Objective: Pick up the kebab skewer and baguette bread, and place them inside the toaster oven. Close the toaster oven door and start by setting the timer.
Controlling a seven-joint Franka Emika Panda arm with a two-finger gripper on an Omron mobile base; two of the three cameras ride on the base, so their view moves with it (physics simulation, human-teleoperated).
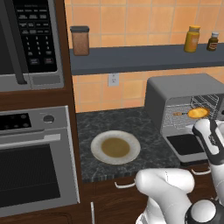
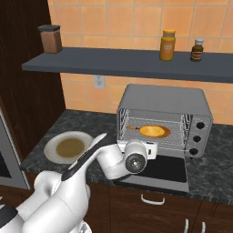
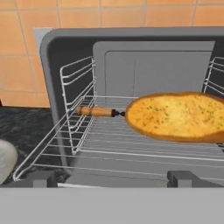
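The toaster oven [image 2: 159,98] stands on the counter with its door [image 2: 159,170] folded down flat. On its wire rack [image 3: 131,144] lies the golden baguette bread [image 3: 175,116], also seen from the base [image 2: 154,131] [image 1: 198,113]. The kebab skewer [image 3: 96,112] lies on the same rack, its stick poking out left of the loaf [image 2: 133,128]. My gripper [image 3: 113,178] hovers over the lowered door just in front of the oven mouth [image 2: 151,148], pointing in at the rack. It is open, with nothing between the fingers.
An empty round plate [image 1: 115,147] sits on the dark counter left of the toaster oven. Three knobs [image 2: 198,132] line the toaster oven's right front. A shelf [image 2: 127,61] with jars runs above it. A microwave [image 1: 30,39] and built-in oven [image 1: 35,166] stand far left.
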